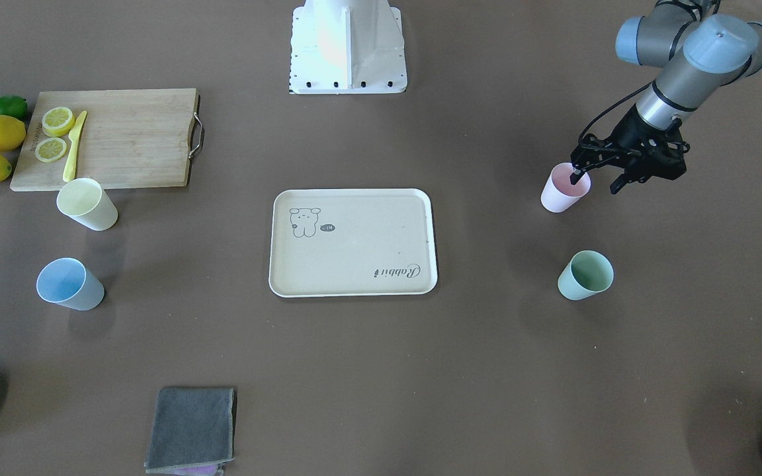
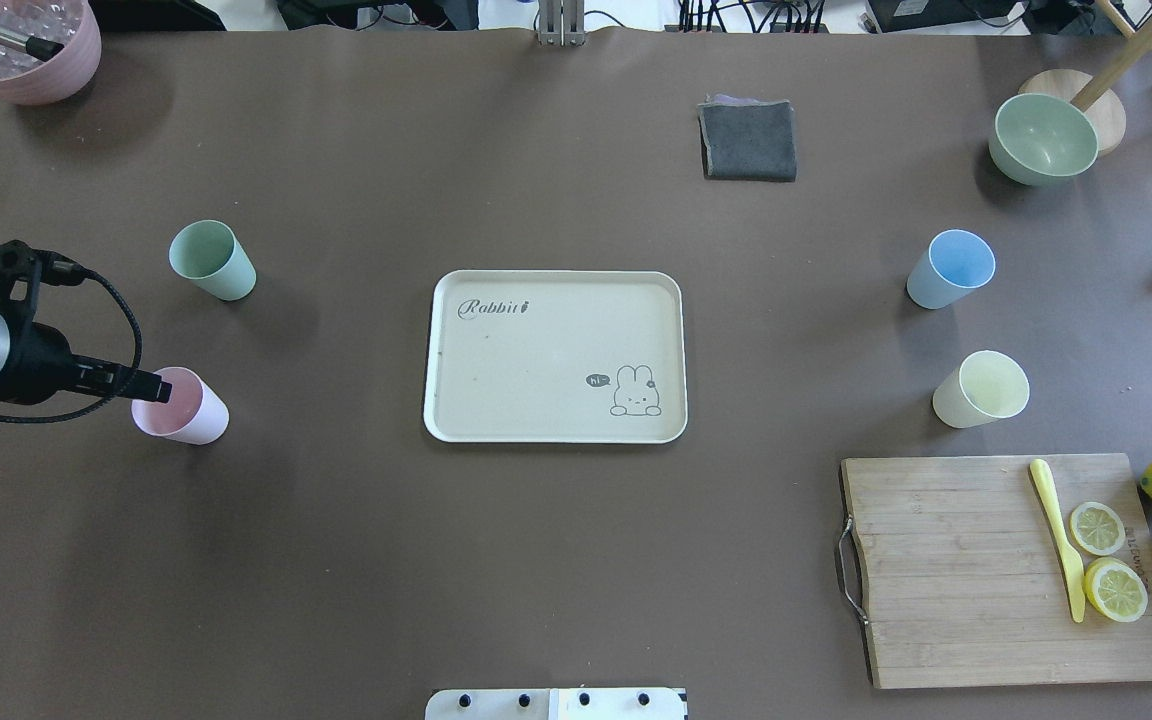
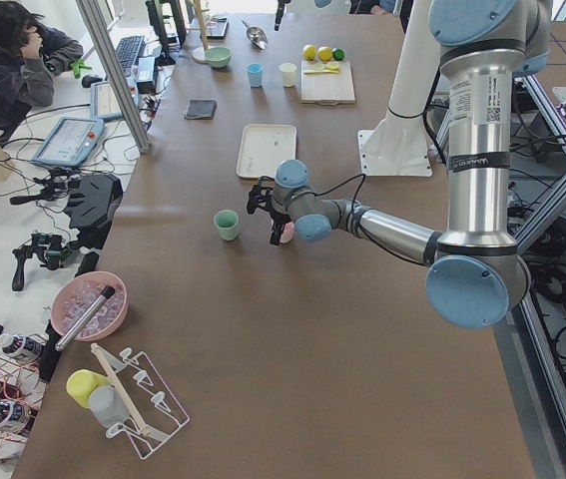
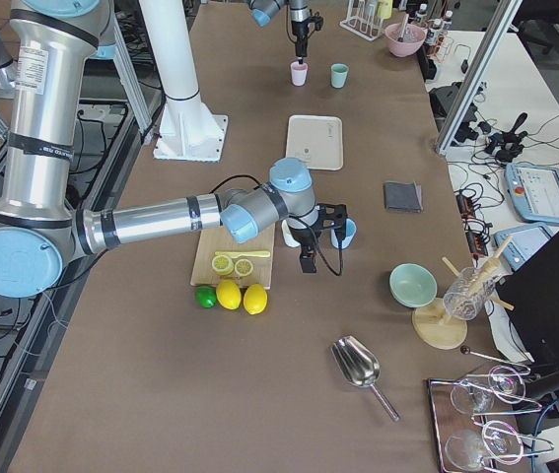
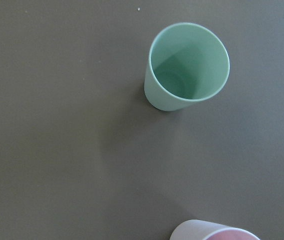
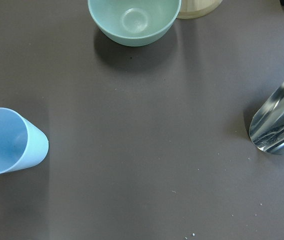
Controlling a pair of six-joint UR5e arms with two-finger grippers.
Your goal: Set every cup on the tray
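Observation:
The cream tray [image 2: 536, 350] with the rabbit drawing lies at the table's middle, with nothing on it. The pink cup [image 2: 186, 410] stands upright left of it. My left gripper [image 1: 596, 177] is open and straddles the pink cup's [image 1: 563, 192] rim, one finger inside and one outside. The mint green cup [image 2: 213, 261] stands beyond it and shows in the left wrist view [image 5: 187, 67]. The light blue cup [image 2: 950, 269] and pale yellow cup [image 2: 980, 389] stand right of the tray. My right gripper [image 4: 320, 246] hovers by the blue cup [image 6: 9, 141]; it is open.
A wooden cutting board [image 2: 976, 570] with lemon slices and a yellow knife lies at the near right, with whole lemons beside it. A grey cloth [image 2: 748, 140], a green bowl [image 2: 1043, 138] and a pink bowl [image 2: 21, 45] sit along the far edge.

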